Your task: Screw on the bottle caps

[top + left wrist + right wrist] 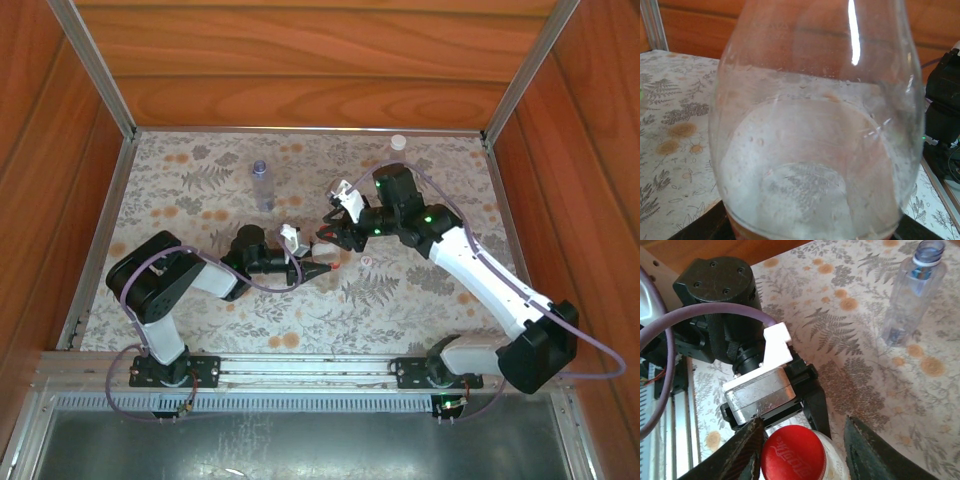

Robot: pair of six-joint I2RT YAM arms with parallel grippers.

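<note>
My left gripper (305,268) is shut on a clear bottle (815,150) with a red label, holding it at the middle of the table. A red cap (792,454) sits on the bottle's neck. My right gripper (807,452) stands open around that cap: its left finger touches the cap's side, while the right finger (872,452) stands a gap away. A bluish unlabelled bottle (912,300) stands upright and uncapped farther back (262,185). A small pale cap (366,261) lies on the cloth just right of the grippers. A white cap (398,143) shows at the far right edge.
Flower-patterned cloth (200,200) covers the table. Wooden walls (300,60) with metal corner posts close in the back and both sides. A metal rail (300,370) carrying the arm bases runs along the near edge.
</note>
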